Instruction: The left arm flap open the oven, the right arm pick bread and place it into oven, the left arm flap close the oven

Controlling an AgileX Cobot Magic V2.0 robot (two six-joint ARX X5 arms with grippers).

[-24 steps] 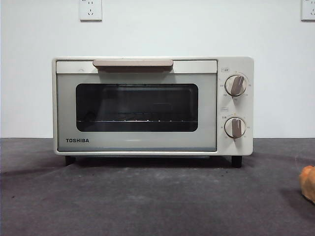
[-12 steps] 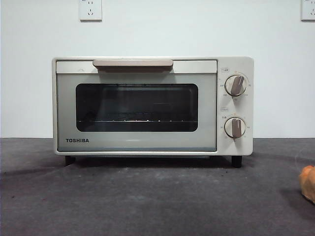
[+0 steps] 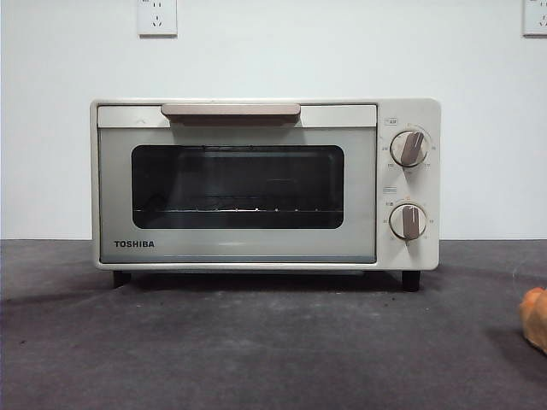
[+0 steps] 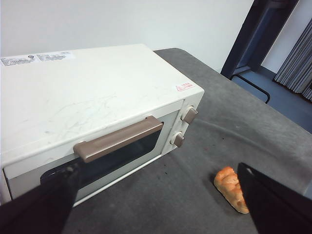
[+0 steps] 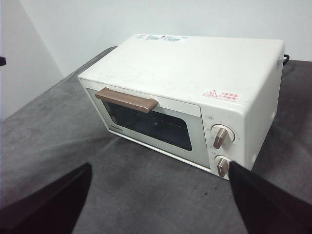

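The cream-white TOSHIBA oven stands in the middle of the dark table with its door shut and its beige bar handle across the top of the door. It also shows in the left wrist view and the right wrist view. The golden-brown bread lies on the table at the right edge of the front view, and shows in the left wrist view. My left gripper is open, above and in front of the oven. My right gripper is open, high in front of the oven. Neither holds anything.
The dark grey cloth table stretches in front of the oven. A white wall with two sockets stands behind. Neither arm shows in the front view. A dark doorframe lies beyond the table's far end.
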